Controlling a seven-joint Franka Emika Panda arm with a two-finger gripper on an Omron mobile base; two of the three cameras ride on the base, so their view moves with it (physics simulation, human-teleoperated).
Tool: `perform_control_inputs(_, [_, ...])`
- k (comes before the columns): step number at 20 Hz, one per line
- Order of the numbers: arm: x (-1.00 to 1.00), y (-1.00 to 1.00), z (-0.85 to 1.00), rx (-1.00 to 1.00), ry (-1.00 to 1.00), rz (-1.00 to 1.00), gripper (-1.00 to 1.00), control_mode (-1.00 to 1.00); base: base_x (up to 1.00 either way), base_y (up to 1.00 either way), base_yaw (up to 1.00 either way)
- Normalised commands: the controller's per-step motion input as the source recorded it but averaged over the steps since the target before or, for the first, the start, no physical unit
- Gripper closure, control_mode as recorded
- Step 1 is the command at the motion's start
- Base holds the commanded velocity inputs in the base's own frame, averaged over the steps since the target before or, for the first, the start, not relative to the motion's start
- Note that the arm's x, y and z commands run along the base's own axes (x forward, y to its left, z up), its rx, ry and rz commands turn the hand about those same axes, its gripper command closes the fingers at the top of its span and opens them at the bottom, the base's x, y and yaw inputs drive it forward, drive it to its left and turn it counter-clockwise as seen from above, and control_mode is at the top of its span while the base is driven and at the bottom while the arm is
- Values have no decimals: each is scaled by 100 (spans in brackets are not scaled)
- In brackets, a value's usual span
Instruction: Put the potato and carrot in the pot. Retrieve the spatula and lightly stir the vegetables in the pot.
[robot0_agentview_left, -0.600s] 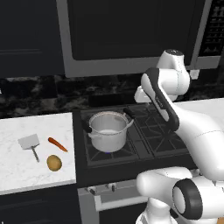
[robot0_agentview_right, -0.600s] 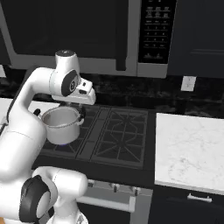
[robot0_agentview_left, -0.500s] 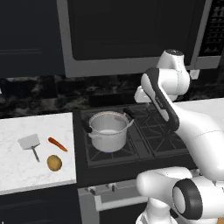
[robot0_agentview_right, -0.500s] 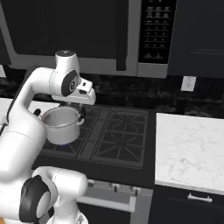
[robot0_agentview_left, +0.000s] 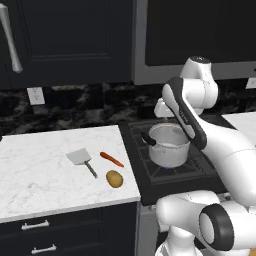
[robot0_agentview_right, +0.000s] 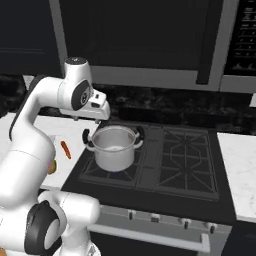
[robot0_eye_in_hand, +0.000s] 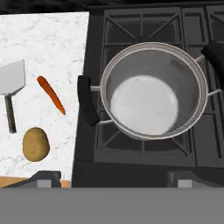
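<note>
Nothing's in the pot (robot0_eye_in_hand: 153, 89) yet: empty, pale bottom showing, sitting on the stove (robot0_eye_in_hand: 144, 26) w/ its near black handle pointing toward the counter (robot0_eye_in_hand: 43, 39). Claw (robot0_eye_in_hand: 113, 178) hangs above the pot, jaws wide apart, holding nothing; only the two tips poke up at the bottom of the hand view.

Potato (robot0_eye_in_hand: 35, 144), carrot (robot0_eye_in_hand: 51, 94) & spatula (robot0_eye_in_hand: 12, 83) all lie on the white counter left of the stove, close together but not touching. Potato is nearest the front edge; carrot lies slanted betw. spatula and the counter's stove-side edge.

Risks from here, as I judge it:
- Potato is round & smooth-ish. An off-centre pinch prob. squirts it out, and it's near the counter's front edge, so it could roll off.
- Carrot is thin, lies flat & slanted. Claw needs to line up across it, else the tips hit the counter or just push it sideways toward the spatula.
- Spatula handle (robot0_agentview_left: 90, 169) is thinner still and flat on the surface, so likely the hardest grab; a bump from an earlier pick could shift it.
- On the way back, a low carry may clip the pot rim or that near handle & shove the pot on the grate.
- Dropping veg from too high: could bounce out.
</note>
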Motion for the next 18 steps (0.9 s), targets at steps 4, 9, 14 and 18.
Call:
perform_control_inputs(4, [0, 0, 0, 0, 0, 0, -100, 100, 0, 76, 0])
perform_control_inputs(9, [0, 6, -1, -1, 0, 0, -100, -100, 0, 21, 0])
perform_control_inputs(14, [0, 46, -32, -6, 4, 0, -100, -100, 0, 0, 0])
perform_control_inputs(18, [0, 88, -66, -13, 13, 0, -100, -100, 0, 0, 0])
